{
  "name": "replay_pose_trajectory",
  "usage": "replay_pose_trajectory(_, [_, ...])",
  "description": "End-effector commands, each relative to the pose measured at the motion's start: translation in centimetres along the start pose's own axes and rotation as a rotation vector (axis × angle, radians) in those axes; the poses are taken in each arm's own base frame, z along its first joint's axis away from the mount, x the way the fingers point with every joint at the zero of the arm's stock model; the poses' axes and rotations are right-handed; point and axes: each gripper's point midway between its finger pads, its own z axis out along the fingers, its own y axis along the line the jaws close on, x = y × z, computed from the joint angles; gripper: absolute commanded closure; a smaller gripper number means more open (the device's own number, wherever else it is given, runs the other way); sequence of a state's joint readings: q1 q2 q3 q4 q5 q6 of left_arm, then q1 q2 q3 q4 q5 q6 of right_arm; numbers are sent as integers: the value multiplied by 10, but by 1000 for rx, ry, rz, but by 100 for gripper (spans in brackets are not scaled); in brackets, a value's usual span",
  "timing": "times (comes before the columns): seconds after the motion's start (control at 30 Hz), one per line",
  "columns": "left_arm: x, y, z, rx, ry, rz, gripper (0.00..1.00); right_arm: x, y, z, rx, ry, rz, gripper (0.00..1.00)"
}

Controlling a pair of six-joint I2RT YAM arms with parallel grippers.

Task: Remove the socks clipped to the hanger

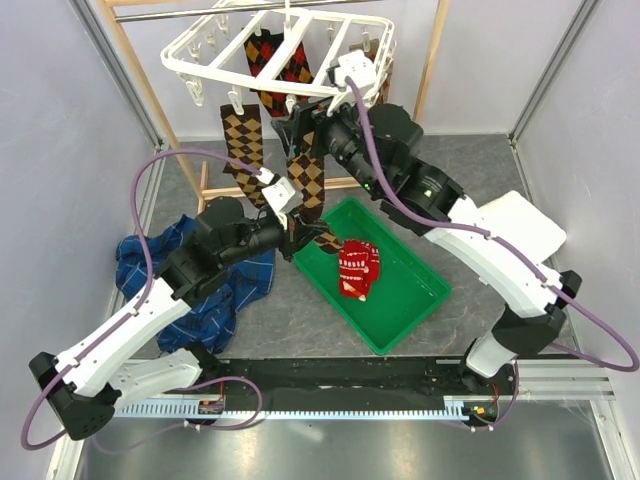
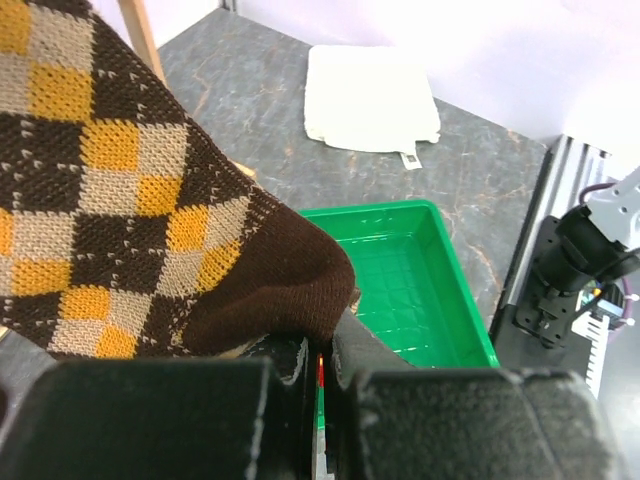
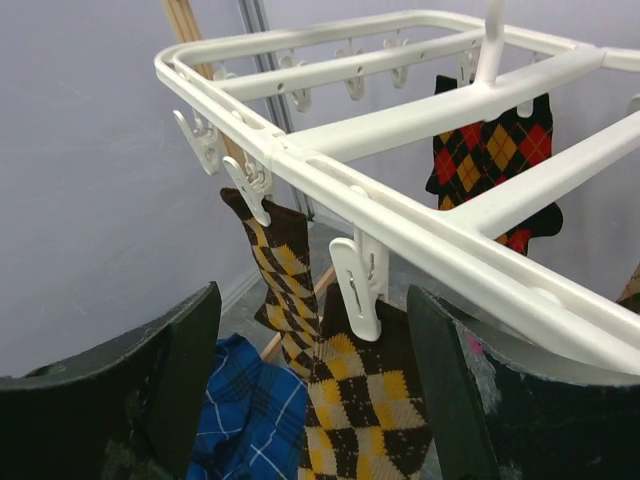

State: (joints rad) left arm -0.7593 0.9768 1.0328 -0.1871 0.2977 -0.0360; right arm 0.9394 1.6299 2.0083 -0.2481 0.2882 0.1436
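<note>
The white hanger (image 1: 290, 50) hangs at the back and fills the top of the right wrist view (image 3: 420, 120). Two brown-and-tan argyle socks (image 1: 243, 140) (image 1: 310, 185) and a black-red-yellow argyle sock (image 1: 280, 65) are clipped to it. My left gripper (image 1: 297, 232) is shut on the heel of the nearer brown sock (image 2: 130, 200). My right gripper (image 1: 295, 125) is open, its fingers (image 3: 170, 380) on either side of the white clip (image 3: 360, 280) that holds that same sock (image 3: 365, 410). The red festive sock (image 1: 358, 270) lies in the green tray.
The green tray (image 1: 410, 300) sits in front of the hanger, below the left gripper (image 2: 420, 290). A blue plaid cloth (image 1: 200, 280) lies at the left. A white folded cloth (image 2: 370, 100) lies beyond the tray. A wooden rack (image 1: 150, 90) carries the hanger.
</note>
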Motion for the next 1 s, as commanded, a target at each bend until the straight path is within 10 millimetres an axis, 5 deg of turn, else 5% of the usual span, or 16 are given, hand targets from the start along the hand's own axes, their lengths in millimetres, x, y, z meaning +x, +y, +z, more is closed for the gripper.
replay_pose_trajectory(0.0, [-19, -15, -10, 64, -44, -16, 98, -41, 2, -24, -50, -91, 27, 16])
replay_pose_trajectory(0.47, [-29, -34, -27, 218, -64, -75, 98, -26, 2, -28, -187, -46, 143, 15])
replay_pose_trajectory(0.97, [-44, -34, -41, 328, -111, -183, 98, -22, -10, -47, -182, -127, 296, 15])
